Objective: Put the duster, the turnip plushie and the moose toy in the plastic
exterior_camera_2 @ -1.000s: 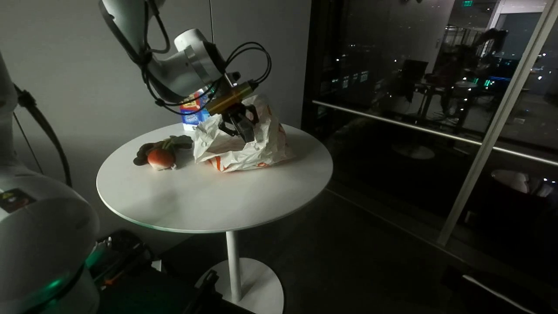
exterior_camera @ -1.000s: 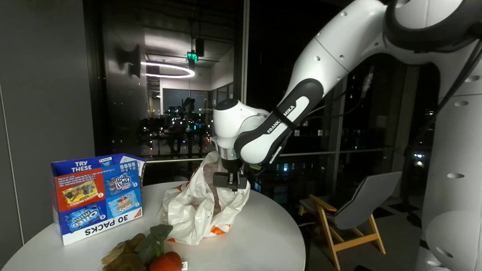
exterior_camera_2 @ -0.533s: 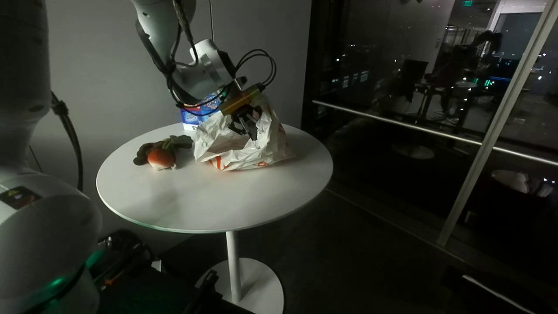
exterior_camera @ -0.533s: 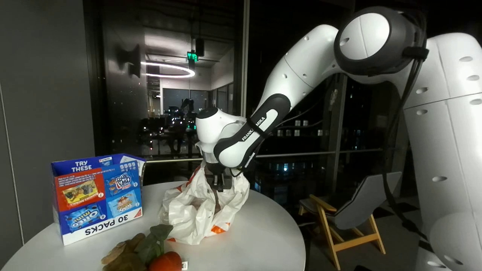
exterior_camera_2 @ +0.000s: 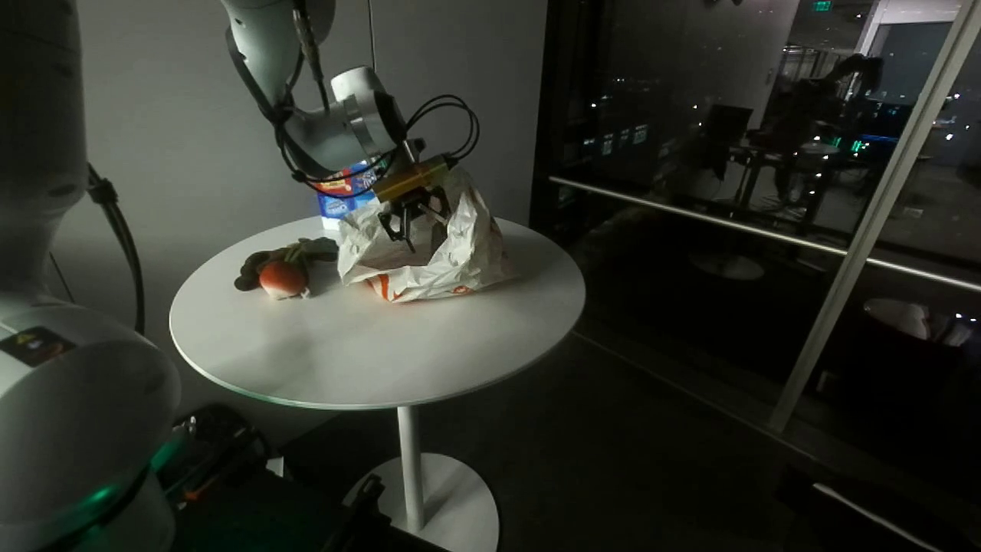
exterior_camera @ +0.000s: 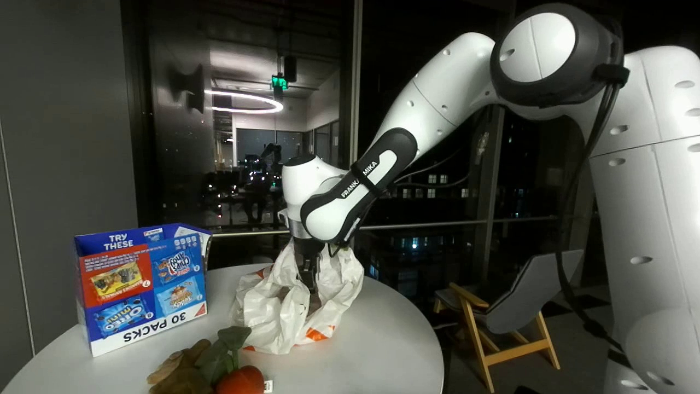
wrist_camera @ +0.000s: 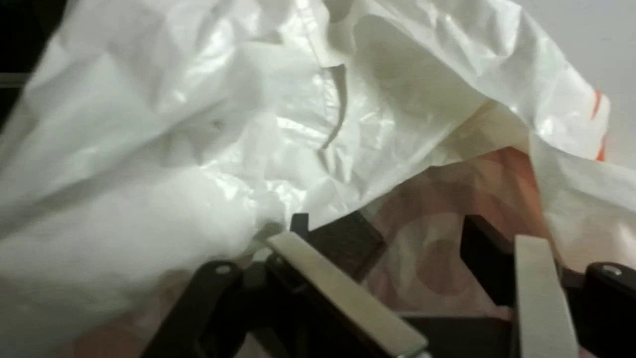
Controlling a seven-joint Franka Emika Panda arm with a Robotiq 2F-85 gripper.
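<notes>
Turnip plushie [exterior_camera_2: 283, 280] on table [exterior_camera_2: 368, 353], same spot as a second ago, just beside plastic bag [exterior_camera_2: 475, 253]. End effector [wrist_camera: 387, 231] has turned since then and, in an exterior view, shifted toward the snack box [exterior_camera: 142, 290], sitting lower at the bag's mouth. Fingers well apart, no grip on anything visible; wrist view has them over the opening. Contact with plastic: can't tell.
</notes>
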